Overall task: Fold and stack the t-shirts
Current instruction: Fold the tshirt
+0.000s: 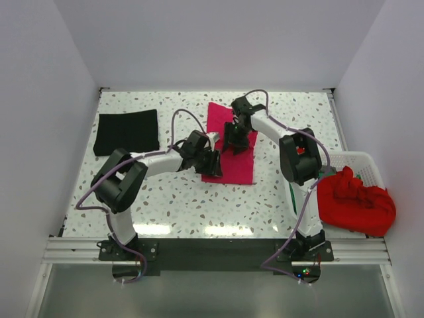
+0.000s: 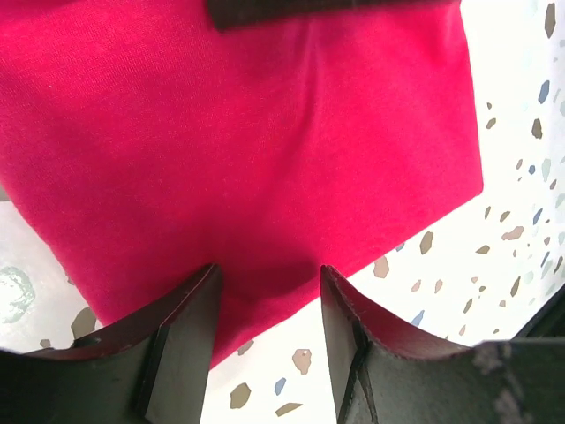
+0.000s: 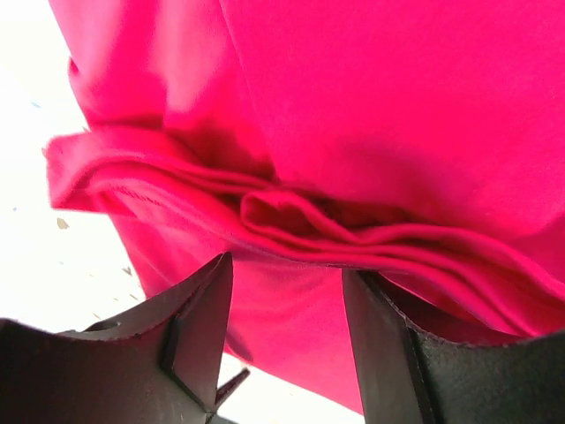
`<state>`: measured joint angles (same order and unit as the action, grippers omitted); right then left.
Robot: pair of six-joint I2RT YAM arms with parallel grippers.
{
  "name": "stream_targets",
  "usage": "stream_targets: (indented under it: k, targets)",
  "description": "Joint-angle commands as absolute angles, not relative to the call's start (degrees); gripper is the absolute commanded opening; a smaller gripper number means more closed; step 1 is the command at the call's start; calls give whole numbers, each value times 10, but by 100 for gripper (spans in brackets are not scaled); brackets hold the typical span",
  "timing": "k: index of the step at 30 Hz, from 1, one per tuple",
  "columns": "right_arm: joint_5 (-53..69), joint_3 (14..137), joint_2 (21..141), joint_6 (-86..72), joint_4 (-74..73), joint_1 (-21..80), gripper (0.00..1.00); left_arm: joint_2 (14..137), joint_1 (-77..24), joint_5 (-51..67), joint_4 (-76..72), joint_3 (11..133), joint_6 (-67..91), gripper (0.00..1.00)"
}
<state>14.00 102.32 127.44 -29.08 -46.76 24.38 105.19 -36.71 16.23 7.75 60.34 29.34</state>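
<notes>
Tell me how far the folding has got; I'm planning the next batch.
Done: the black t-shirt lies folded, far left. In hand: the magenta t-shirt is a narrow strip, with the left gripper and right gripper open over it. Left: finishing it, stacking, and the red t-shirt heaped in the basket.

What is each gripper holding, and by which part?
Nothing is held. The left gripper and the right gripper both stand open over the magenta-pink t-shirt, whose cloth is not pinched.
</notes>
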Motion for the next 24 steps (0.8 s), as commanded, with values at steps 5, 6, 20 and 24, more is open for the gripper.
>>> stream_targets:
  k: [5, 6, 20, 24]
  targets:
    - [20, 1114, 1291, -310, -446, 236, 56, 1037, -373, 148, 70, 539, 278, 53]
    - [8, 1136, 1301, -318, -442, 230, 56, 1033, -374, 147, 71, 534, 277, 53]
    - [13, 1217, 1272, -324, -455, 192, 59, 974, -380, 123, 100, 548, 281, 54]
    - [36, 1135, 1204, -291, -444, 190, 61, 938, -380, 107, 112, 570, 295, 54]
